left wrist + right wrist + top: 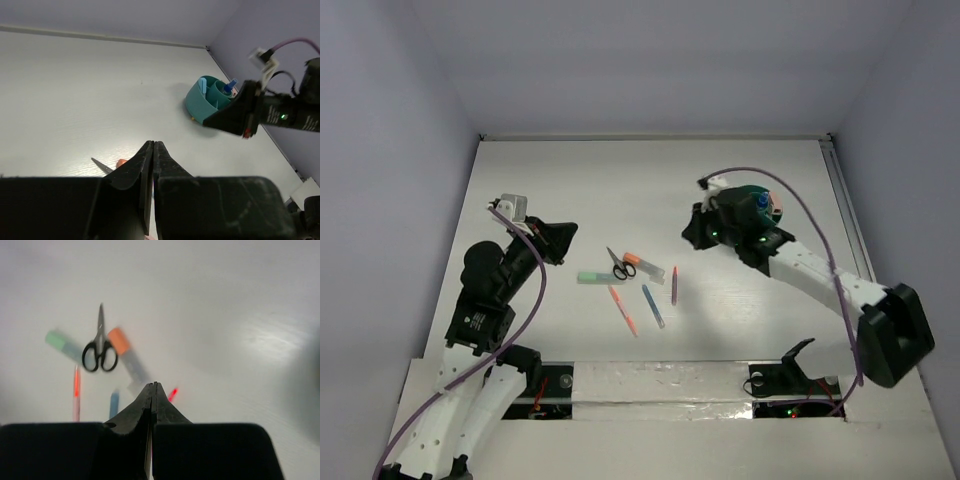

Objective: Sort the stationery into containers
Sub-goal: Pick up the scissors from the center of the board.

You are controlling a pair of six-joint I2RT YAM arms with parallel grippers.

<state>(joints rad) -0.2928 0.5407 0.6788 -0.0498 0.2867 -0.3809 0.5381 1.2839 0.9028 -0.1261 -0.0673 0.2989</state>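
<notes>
Loose stationery lies mid-table: black-handled scissors (pixel 621 264), a green marker (pixel 593 277), an orange-capped marker (pixel 646 265), an orange pen (pixel 624 310), a blue pen (pixel 653 306) and a purple crayon (pixel 674 285). The teal cup (pixel 748 196) stands back right, partly hidden by my right arm, with a blue-capped bottle (pixel 761 203) in it. My left gripper (pixel 570 233) is shut and empty, left of the pile. My right gripper (pixel 690 237) is shut and empty, between the cup and the pile. The right wrist view shows the scissors (pixel 100 347) ahead of the shut gripper (pixel 154 386).
In the left wrist view the teal cup (pixel 206 100) holds a light-blue marker (pixel 202 86) and the bottle (pixel 230 86), with my right arm's black wrist (pixel 240 112) just in front. Walls enclose the table on three sides.
</notes>
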